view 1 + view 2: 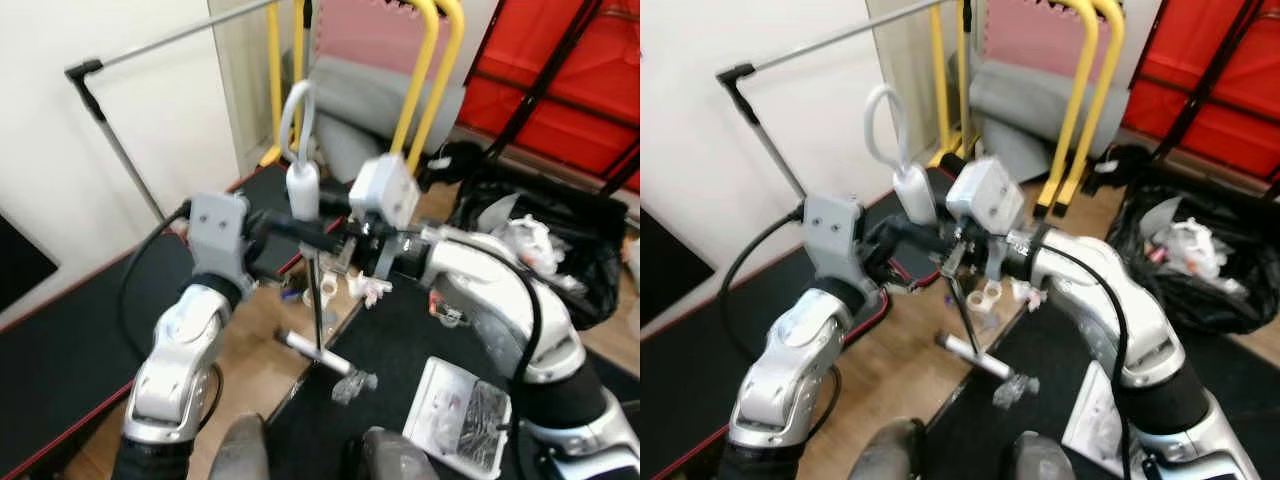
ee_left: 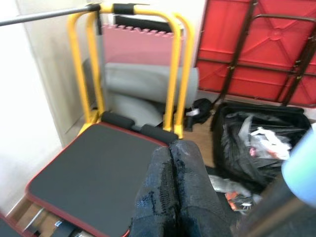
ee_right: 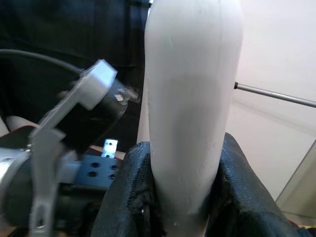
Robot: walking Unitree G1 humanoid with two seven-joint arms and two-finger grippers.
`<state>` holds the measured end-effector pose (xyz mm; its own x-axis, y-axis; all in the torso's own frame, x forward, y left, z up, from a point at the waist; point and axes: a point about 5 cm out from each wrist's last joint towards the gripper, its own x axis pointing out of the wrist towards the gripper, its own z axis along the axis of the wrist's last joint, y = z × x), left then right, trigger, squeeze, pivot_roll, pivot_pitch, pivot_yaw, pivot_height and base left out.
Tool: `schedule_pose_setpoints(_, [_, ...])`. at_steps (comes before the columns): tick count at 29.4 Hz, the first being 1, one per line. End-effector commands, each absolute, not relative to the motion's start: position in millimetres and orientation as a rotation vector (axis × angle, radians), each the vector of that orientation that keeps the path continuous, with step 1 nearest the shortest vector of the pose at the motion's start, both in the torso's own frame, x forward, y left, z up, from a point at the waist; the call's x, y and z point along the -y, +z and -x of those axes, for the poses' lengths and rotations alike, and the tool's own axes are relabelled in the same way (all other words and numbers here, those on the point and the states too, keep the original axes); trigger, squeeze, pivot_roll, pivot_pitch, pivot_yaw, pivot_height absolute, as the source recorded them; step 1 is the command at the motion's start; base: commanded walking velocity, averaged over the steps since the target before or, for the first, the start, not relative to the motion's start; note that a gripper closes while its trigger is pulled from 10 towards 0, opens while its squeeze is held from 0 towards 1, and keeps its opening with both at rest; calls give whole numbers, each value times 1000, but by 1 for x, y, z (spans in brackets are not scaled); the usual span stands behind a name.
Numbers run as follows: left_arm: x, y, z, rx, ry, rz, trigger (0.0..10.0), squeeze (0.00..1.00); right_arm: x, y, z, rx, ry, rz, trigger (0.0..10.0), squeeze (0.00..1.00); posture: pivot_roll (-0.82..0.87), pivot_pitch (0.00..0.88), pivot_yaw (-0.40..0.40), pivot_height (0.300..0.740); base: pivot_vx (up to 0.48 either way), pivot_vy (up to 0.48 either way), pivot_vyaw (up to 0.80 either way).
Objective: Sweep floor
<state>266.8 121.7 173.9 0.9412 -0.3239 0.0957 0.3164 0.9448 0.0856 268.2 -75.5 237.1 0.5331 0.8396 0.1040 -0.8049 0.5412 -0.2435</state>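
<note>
— What crowds the space ahead?

— A black bin bag [image 1: 560, 255] stuffed with crumpled litter sits to the right, open at the top. Behind it a folded red table [image 1: 560, 80] leans against the wall. Two yellow tube frames [image 1: 425, 85] stand in the middle with a grey rolled mat [image 1: 370, 100] behind them. On the left a thin metal rod [image 1: 120, 150] slants up along the white wall.

— And the floor?

— Black mats with red edging [image 1: 70, 340] lie to the left and right, with a strip of bare wood floor [image 1: 270, 360] between them. Small scraps [image 1: 330, 290] lie scattered on that strip, and a clear packet [image 1: 455, 405] lies on the right mat. The wood strip is the only open lane, and it is narrow.

— Where is the broom?

— Its white handle [image 1: 302, 185], topped by a hanging loop, stands nearly upright between the two arms. A thin dark shaft [image 1: 318, 300] runs down from it to a pale crossbar [image 1: 315, 352] on the floor at the mat's edge.

— Who holds it?

— The right pincer [image 3: 180, 197] clamps the white handle between both pads. The left pincer [image 2: 170, 192] has its fingers pressed together, lying just beside the shaft; it grips nothing.
</note>
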Motion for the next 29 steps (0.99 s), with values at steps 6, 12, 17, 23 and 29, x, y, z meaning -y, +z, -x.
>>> schedule_pose_setpoints(6, [-127, 168, -265, 80, -313, -85, 10000, 0, 85, 243, -281, 241, 833, 173, 10000, 0, -83, 142, -131, 740, 0, 0, 0])
schedule_pose_setpoints(12, [-127, 167, -264, 77, -309, -83, 10000, 0, 84, 245, -286, 242, 793, 135, 10000, 0, -85, 141, -137, 740, 0, 0, 0])
schedule_pose_setpoints(17, [-127, 166, -263, 77, -319, -87, 10000, 0, 85, 246, -286, 242, 793, 122, 10000, 0, -88, 139, -132, 740, 0, 0, 320])
schedule_pose_setpoints(23, [-125, 166, -263, 78, -338, -89, 10000, 0, 86, 241, -287, 214, 774, 123, 10000, 0, -93, 139, -126, 740, 254, 0, 267])
schedule_pose_setpoints(29, [-123, 167, -263, 82, -348, -87, 10000, 0, 88, 238, -289, 199, 757, 151, 10000, 0, -92, 141, -127, 740, 265, 0, 493])
